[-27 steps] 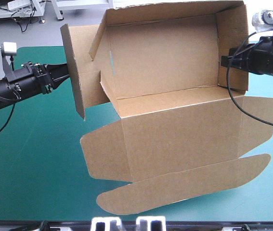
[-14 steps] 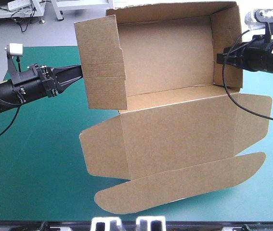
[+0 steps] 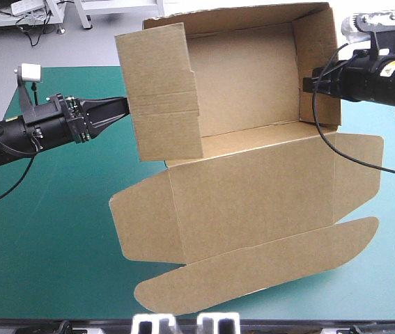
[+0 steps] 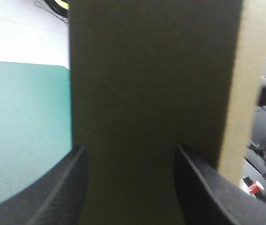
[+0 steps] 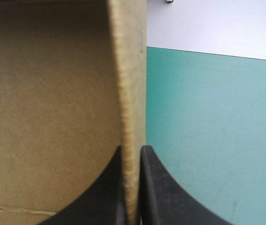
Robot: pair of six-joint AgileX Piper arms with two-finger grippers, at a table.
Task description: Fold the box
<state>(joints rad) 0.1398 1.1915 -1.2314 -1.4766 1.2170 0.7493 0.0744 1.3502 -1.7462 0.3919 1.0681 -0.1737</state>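
The brown box (image 3: 253, 188) is held above the teal-green table (image 3: 51, 223) as an open tray tilted toward me, its lid (image 3: 253, 268) hanging flat below. My right gripper (image 3: 307, 83) is shut on the tray's right wall; in the right wrist view the black fingers (image 5: 133, 152) pinch that wall's edge (image 5: 128, 70). My left gripper (image 3: 124, 106) stands open, its tips against the outer face of the left end flap (image 3: 162, 90). In the left wrist view, brown board (image 4: 151, 93) fills the space between and ahead of the spread fingers (image 4: 130, 150).
Bare teal-green cover lies under the left arm and along the front left of the table. The lid's rounded front flap (image 3: 183, 292) reaches close to the table's near edge. The box's top rim rises past the far table edge.
The left end flap has swung from sticking outward to lying across the tray's left end. My left gripper has pushed rightward with it, and the whole box has shifted slightly left.
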